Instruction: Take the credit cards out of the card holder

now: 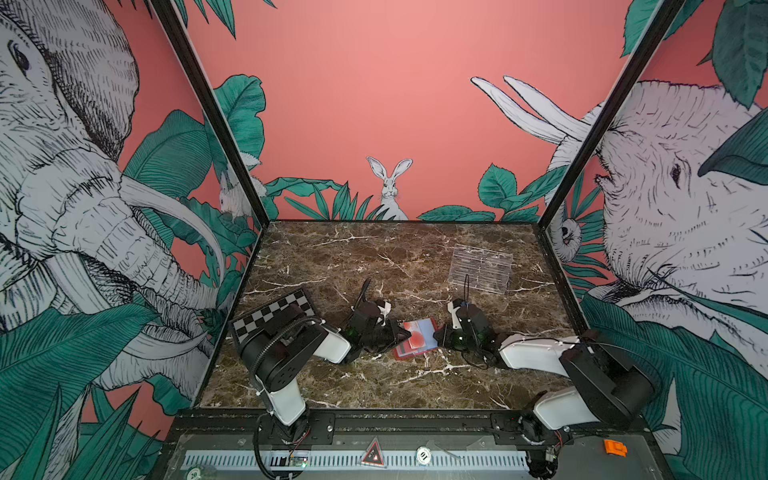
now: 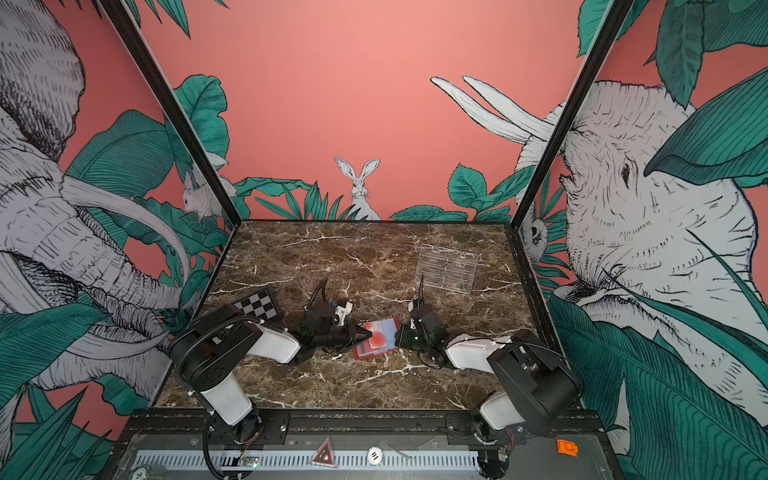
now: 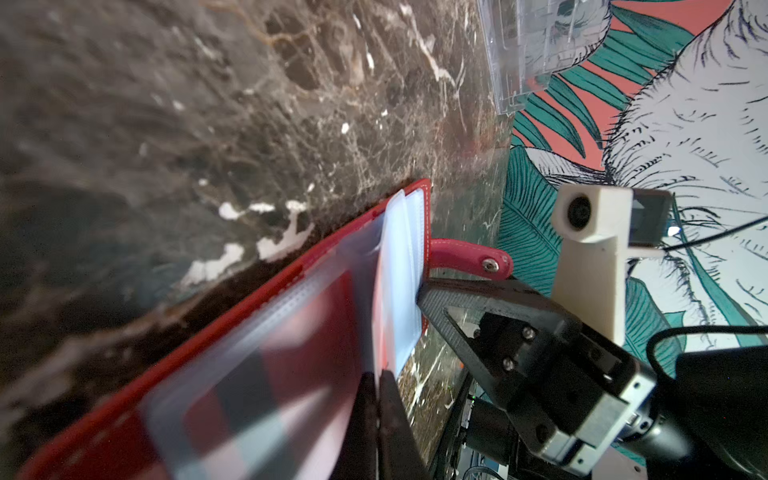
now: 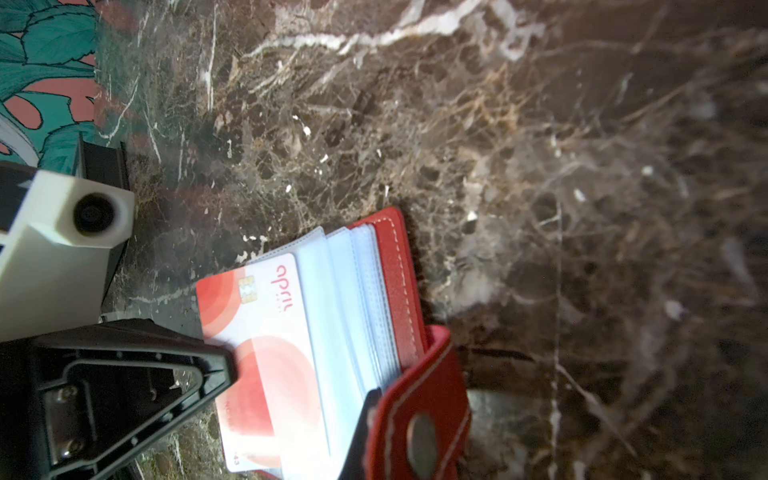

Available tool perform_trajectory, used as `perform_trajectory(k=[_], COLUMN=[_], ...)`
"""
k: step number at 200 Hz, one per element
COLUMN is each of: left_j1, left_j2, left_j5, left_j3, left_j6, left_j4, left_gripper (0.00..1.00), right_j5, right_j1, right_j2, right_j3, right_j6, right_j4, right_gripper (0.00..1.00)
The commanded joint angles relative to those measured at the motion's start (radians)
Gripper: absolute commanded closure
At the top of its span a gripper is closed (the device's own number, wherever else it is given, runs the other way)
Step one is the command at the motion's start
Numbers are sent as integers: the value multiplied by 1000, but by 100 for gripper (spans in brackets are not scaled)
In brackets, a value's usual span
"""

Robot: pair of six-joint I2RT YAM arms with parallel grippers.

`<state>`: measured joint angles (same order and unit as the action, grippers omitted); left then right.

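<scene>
My left gripper pinches the white card; my right gripper clamps the open card holder, near-middle on the table. If the sleeve clings, the holder could drag left or my pinch slip.

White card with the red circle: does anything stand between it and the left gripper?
Nothing visible does: the left gripper is shut on the edge of the white card, atop the open card holder.
</scene>
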<state>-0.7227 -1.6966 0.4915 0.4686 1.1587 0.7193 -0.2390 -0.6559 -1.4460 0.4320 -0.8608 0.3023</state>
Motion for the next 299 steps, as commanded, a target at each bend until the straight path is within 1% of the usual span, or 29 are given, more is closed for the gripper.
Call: perform_trajectory(k=[1, 33, 54, 79, 105, 118, 140, 148, 164, 178, 192, 197, 203, 215, 228, 249, 283, 299], left_j1=[9, 16, 16, 16, 16, 16, 16, 16, 16, 16, 16, 16, 16, 16, 16, 16, 16, 16], left_j2=[59, 150, 209, 275, 303, 310, 330, 342, 360, 361, 350, 346, 341, 341, 344, 352, 365, 369], left_j5=[3, -11, 5, -14, -5, -1, 13, 13, 4, 16, 51, 61, 67, 75, 79, 86, 85, 81], left_j3=[-9, 3, 54, 103, 139, 145, 161, 166, 168, 163, 160, 161, 160, 161, 169, 176, 168, 163], left_j6=[-49, -92, -153, -216, -245, -240, -253, -256, -247, -218, -177, -163, -150, -134, -138, -151, -165, -181], left_j4=[-119, -222, -359, -489, -550, -551, -545, -541, -520, -453, -361, -332, -303, -257, -255, -266, -263, -262], left_gripper=[100, 100, 100, 100, 100, 100, 100, 100, 100, 100, 100, 100, 100, 100, 100, 100, 100, 100], right_j5=[25, 36, 39, 46, 74, 89, 156, 163, 157, 109, 94, 96, 101, 109, 91, 42, 71, 65], right_j1=[-11, -11, -11, -12, -11, -11, 4, 21, 59, 109, 152, 169, 188, 226, 259, 297, 337, 365], right_j2=[14, 55, 83, 128, 187, 224, 311, 343, 408, 476, 536, 548, 556, 558, 556, 564, 541, 511], right_j3=[-16, 29, 45, 50, 64, 80, 120, 130, 144, 158, 189, 207, 229, 271, 294, 302, 307, 313], right_j6=[0, 12, 1, -12, 1, 29, 97, 117, 157, 180, 208, 224, 245, 284, 314, 322, 322, 333], right_j4=[-159, -255, -300, -321, -371, -413, -554, -596, -663, -698, -752, -783, -823, -899, -941, -937, -946, -940], right_gripper=[100, 100, 100, 100, 100, 95, 89, 84, 68, 53, 34, 30, 27, 23, 23, 23, 24, 25])
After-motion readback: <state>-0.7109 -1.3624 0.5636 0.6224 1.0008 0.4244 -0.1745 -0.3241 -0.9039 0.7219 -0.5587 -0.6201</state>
